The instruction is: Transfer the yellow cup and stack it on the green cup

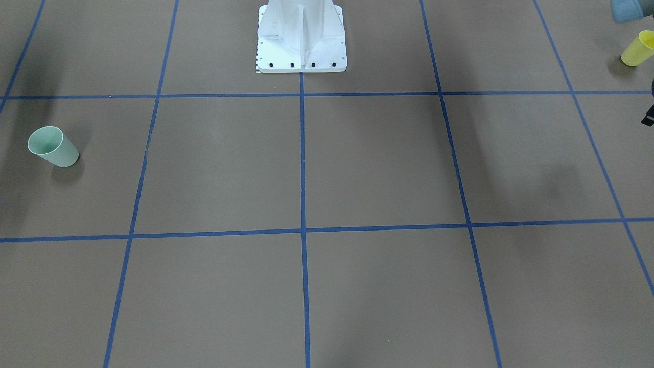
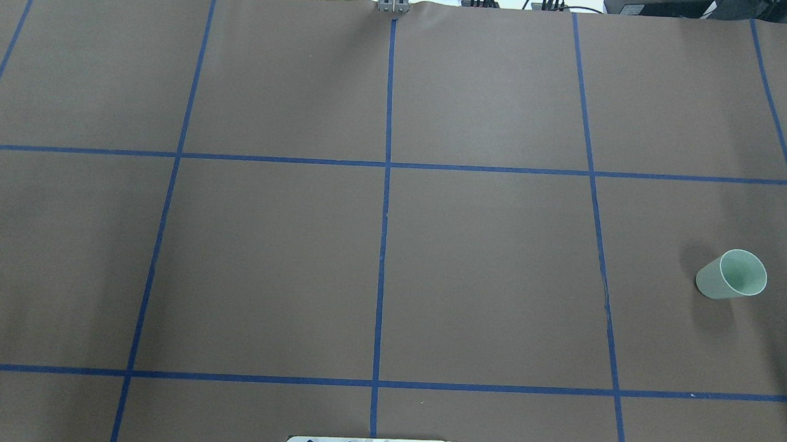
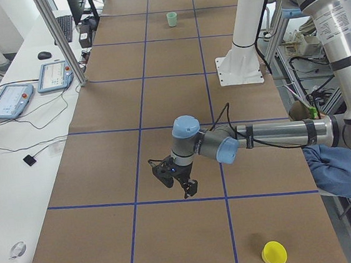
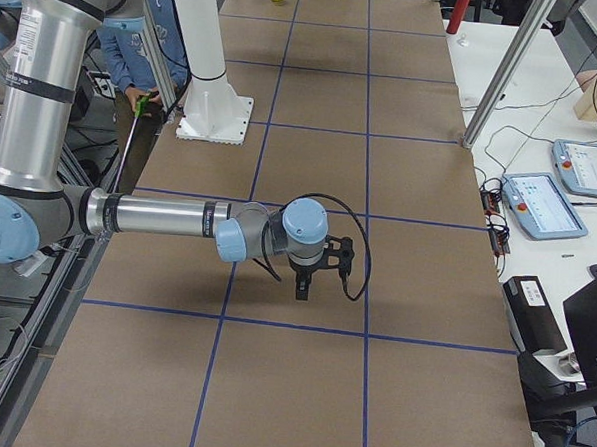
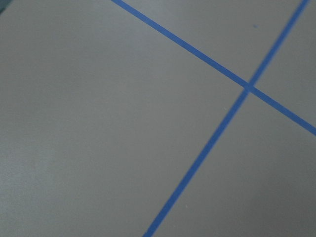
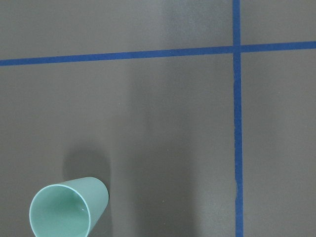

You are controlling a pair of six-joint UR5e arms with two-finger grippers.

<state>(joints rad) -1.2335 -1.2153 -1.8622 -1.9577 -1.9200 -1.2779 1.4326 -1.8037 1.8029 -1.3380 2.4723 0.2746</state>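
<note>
The yellow cup stands upright at the table end on my left side; it also shows in the exterior left view. The green cup stands upright on my right side, and shows in the front view and the right wrist view. My left gripper hovers above the table, well away from the yellow cup. My right gripper hovers over the table near the green cup. Both grippers are open. Neither holds a cup.
The brown table cover carries a blue tape grid. The white robot base stands at the robot's edge of the table. An operator's blue sleeve is beside the table near the yellow cup. Pendants lie on the side bench.
</note>
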